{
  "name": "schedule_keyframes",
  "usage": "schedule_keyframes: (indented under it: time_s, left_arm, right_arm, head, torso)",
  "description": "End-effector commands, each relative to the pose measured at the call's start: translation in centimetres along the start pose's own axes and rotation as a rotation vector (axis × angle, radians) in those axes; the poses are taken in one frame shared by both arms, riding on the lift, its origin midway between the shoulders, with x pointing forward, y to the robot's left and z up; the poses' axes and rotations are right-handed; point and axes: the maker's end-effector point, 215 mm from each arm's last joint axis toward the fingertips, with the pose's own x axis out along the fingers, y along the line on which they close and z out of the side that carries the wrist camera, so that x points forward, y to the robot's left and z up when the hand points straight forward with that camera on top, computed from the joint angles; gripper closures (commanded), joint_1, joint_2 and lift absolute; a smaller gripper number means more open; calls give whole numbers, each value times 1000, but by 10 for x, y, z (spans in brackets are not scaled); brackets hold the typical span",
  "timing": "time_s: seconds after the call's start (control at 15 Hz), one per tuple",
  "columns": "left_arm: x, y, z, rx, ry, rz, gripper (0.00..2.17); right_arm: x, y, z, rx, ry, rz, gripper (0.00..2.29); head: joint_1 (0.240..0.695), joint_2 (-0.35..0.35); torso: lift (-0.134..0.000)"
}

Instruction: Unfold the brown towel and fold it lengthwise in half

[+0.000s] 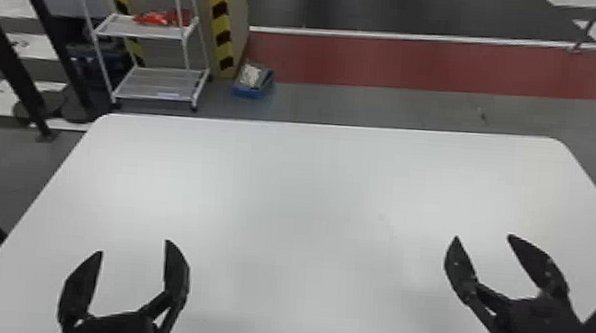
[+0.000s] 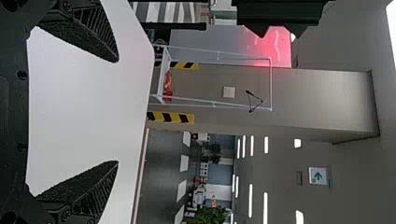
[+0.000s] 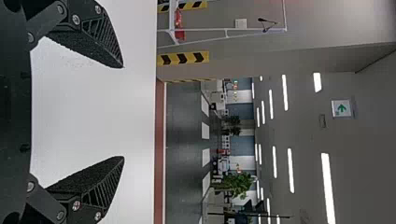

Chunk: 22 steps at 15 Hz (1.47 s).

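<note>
The left pincer (image 1: 134,247) and the right pincer (image 1: 483,236) are both over the big white bench (image 1: 310,189), each with its two black fingers wide apart. I can't tell where the brown towel is.

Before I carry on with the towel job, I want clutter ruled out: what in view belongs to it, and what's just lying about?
For the job:
- left gripper, open
- right gripper, open
- white table, likely the folding surface

Just about:
- white rack
- red item on its upper shelf
- blue bin on the floor
</note>
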Motion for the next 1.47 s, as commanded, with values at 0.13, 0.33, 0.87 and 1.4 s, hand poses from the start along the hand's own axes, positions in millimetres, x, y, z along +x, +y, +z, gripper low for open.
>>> schedule_keyframes:
  time_s: [0.13, 0.33, 0.87, 1.4]
  left_arm:
    - [-3, 1, 3, -11, -17, 2, 103]
    - [-4, 2, 3, -13, -21, 2, 103]
    - [-3, 5, 1, -9, -21, 10, 103]
    - [-3, 5, -2, -10, -17, 11, 100]
  right_arm:
    - [0, 0, 0, 8, 1, 0, 198]
    - [1, -2, 1, 10, -1, -2, 201]
    - [1, -6, -1, 10, 1, -7, 198]
    - [1, -8, -4, 9, 13, -15, 201]
  head:
    - [695, 59]
    - [695, 60]
    - [695, 57]
    - [695, 55]
  torso:
    - [-123]
    - [-123]
    - [-123]
    - [-123]
